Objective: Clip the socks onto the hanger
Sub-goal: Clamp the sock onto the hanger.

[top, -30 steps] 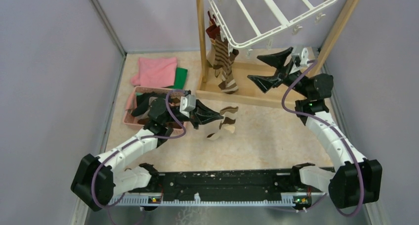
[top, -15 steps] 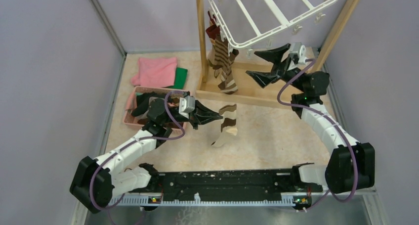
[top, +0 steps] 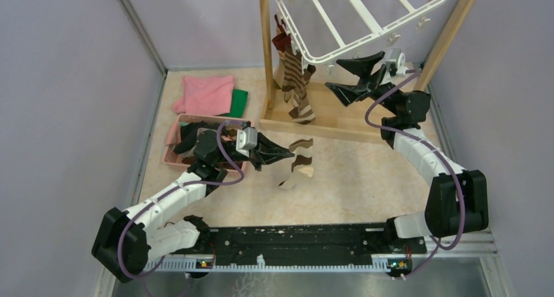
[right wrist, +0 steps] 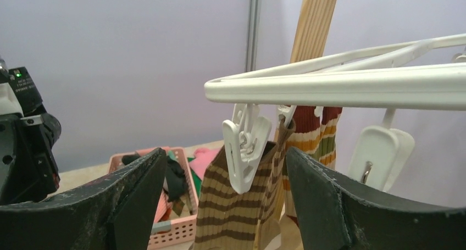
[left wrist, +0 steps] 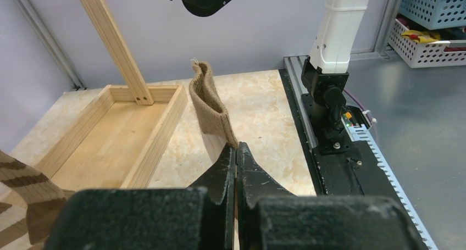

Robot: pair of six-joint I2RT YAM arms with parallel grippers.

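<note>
Brown-and-cream sock [top: 299, 163], edge-pinched in clenched left jaws, may slip. Right jaws gape at a clip [right wrist: 244, 145]; could squeeze off-centre.

- No text, brand or number can be read in any view.
- Small white print on a black motor housing [right wrist: 21, 88], under a green light, is too small to read.

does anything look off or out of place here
Nothing looks spilled or broken. The left gripper holds a striped sock in mid-air, other socks hang clipped to the hanger, and a pink cloth lies partly over a green cloth beyond the basket.
</note>
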